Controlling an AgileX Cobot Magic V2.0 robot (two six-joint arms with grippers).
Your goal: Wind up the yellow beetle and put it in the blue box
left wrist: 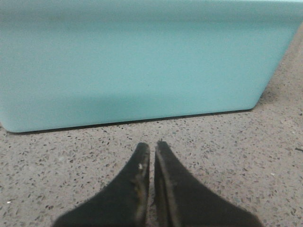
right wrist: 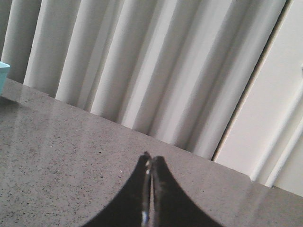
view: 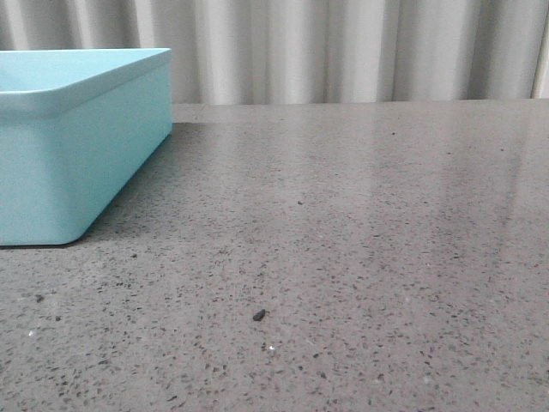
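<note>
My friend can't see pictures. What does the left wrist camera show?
A big blue box fills most of the view, standing on a speckled grey table. In front of it, the left gripper points at its side, black fingers shut, holding nothing.

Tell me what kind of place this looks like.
Probably a lab or test bench set up for robot trials, not a home. A speckled grey stone-look tabletop carries only a blue box, pale pleated curtains screen the background, and both grippers are shut.

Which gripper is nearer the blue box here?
Left. The left gripper, fingers together, sits low, facing the blue box wall, close. The right gripper, also shut, is farther away; only a box corner shows at that view's edge.
</note>
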